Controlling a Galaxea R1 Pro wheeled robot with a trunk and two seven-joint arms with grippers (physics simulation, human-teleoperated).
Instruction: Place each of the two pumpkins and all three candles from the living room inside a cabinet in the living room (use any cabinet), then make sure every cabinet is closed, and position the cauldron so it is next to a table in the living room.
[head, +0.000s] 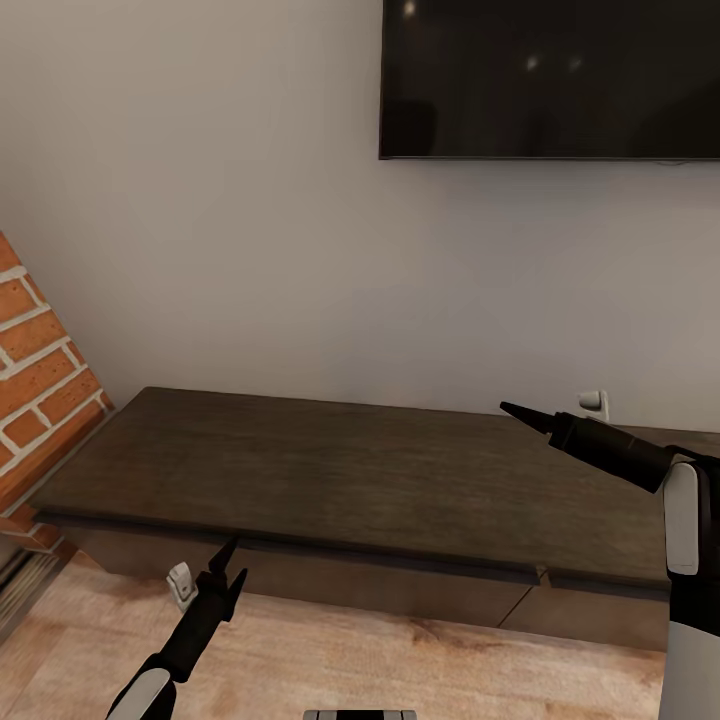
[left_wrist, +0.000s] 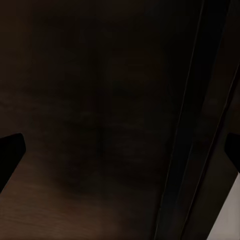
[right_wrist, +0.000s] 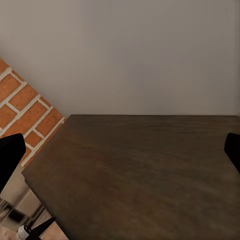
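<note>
The long low dark-brown cabinet (head: 300, 460) stands against the white wall, its fronts looking shut. My left gripper (head: 229, 566) is open, low at the cabinet's front edge near its left end. The left wrist view has the dark cabinet front (left_wrist: 100, 125) very close between the spread fingers. Above the right part of the cabinet's top hovers my right gripper (head: 520, 412), open and holding nothing. In the right wrist view the bare cabinet top (right_wrist: 150, 175) runs toward the brick. The pumpkins, candles and cauldron are out of view.
A black TV (head: 550, 75) hangs on the wall above the cabinet. A red brick wall (head: 35, 370) juts out at the left end. A white piece of my right arm shows against the wall at right. Light wooden floor (head: 400, 660) lies in front.
</note>
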